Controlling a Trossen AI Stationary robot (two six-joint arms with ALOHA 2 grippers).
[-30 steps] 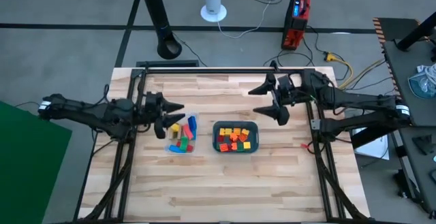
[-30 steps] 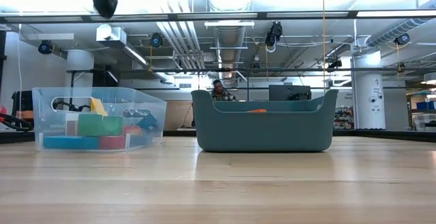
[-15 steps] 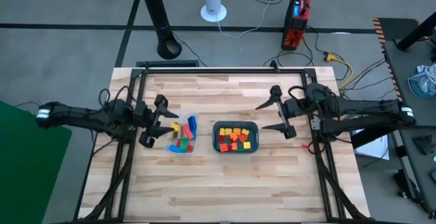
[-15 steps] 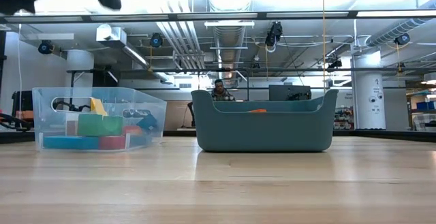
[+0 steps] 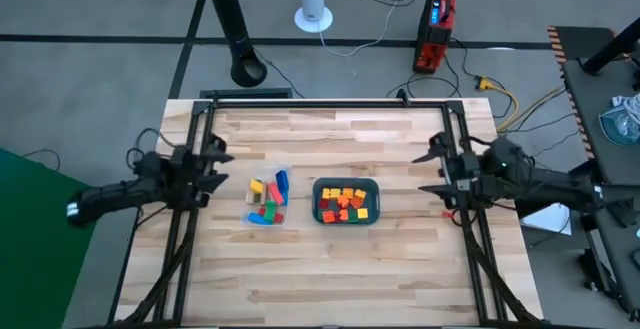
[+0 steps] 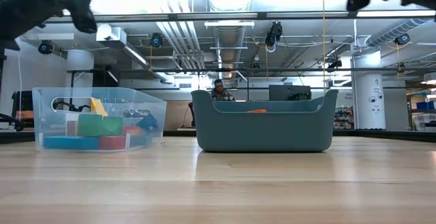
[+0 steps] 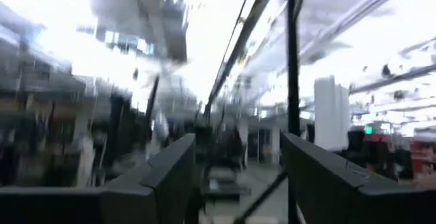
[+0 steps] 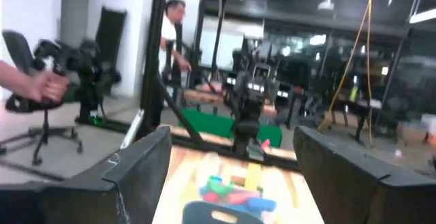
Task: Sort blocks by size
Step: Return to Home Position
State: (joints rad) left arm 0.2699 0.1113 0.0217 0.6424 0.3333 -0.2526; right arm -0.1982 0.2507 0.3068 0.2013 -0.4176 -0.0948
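Pale wood planks make up the tabletop (image 5: 330,269). Near its middle two bins stand side by side, close together but not touching. The clear plastic container (image 5: 289,197), on the side toward the left edge, holds the longer blocks (image 5: 266,207), which are blue, green, red and yellow bars lying jumbled. The teal tray (image 5: 314,201), on the side toward the right edge, holds the short cubes (image 5: 345,203), mostly red, orange and yellow, in a loose layer.

The left claw (image 5: 212,162) hangs over the left edge of the tabletop, well apart from the container, its two fingers spread wide and empty. The right claw (image 5: 436,168) hangs over the right edge, well apart from the tray, also wide and empty. In the low view both arms show only at the top corners, high above the bins. In the right wrist view a person (image 8: 174,33) stands in the room beyond the tabletop.
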